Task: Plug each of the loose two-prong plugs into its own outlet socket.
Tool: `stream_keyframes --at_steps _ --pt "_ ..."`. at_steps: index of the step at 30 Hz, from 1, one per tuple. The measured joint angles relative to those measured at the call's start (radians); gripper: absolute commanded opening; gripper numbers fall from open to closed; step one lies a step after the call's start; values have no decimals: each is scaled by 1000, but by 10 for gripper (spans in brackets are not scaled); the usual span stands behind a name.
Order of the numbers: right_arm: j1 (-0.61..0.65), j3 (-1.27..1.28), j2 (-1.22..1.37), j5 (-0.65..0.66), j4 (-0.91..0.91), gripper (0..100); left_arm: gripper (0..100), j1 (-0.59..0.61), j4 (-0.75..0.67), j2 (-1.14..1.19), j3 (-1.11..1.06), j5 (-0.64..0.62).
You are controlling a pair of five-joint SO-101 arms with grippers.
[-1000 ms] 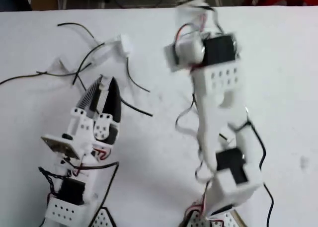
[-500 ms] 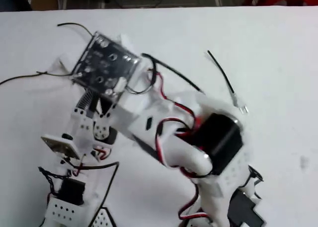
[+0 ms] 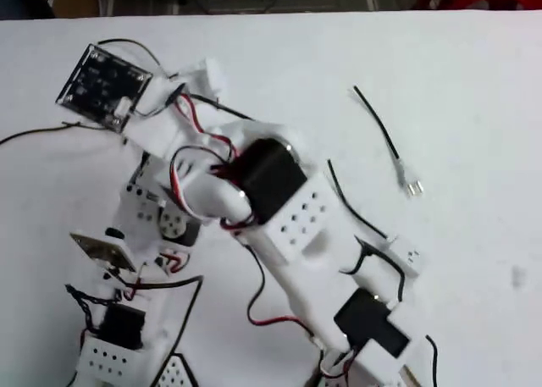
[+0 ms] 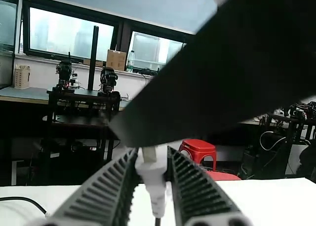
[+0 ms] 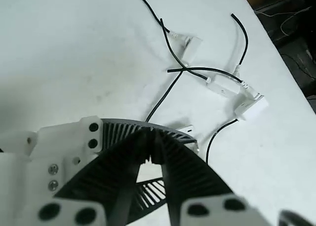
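In the left wrist view my left gripper (image 4: 151,158) is shut on a white two-prong plug (image 4: 153,179), whose body stands upright between the ribbed fingers. A dark, blurred part of the other arm crosses just above it. In the high view the right arm (image 3: 288,209) lies diagonally over the left arm's (image 3: 127,251) gripper end and hides it. My right gripper (image 5: 149,137) has its dark ribbed fingers meeting at the tips over the white table. A loose plug (image 3: 412,186) on a black wire lies at the right. A white socket (image 3: 405,253) lies nearer, beside the right arm.
More white connectors lie on black wires: one (image 5: 190,42) at the far end, two (image 5: 224,85) (image 5: 252,105) close together. Another white socket (image 3: 208,74) sits at the back left. Black wires (image 3: 51,129) trail across the left of the table.
The right arm has swung from the far right across to the left, over the left gripper. This uncovered the loose plug and the socket on the right. The left arm has stayed put.
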State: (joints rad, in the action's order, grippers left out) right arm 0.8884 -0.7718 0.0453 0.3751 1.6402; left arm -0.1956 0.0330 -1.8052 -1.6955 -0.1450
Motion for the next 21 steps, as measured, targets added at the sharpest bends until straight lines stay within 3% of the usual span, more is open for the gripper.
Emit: stream_keyframes --at_steps 8,15,21 --pt "-167 -5 63 109 -35 19 24 -3 3 6 0 -6" --pt "-359 5 163 126 -97 19 24 -3 -5 0 0 -6" --pt "-362 2 146 127 -100 19 24 0 -5 0 0 -2"
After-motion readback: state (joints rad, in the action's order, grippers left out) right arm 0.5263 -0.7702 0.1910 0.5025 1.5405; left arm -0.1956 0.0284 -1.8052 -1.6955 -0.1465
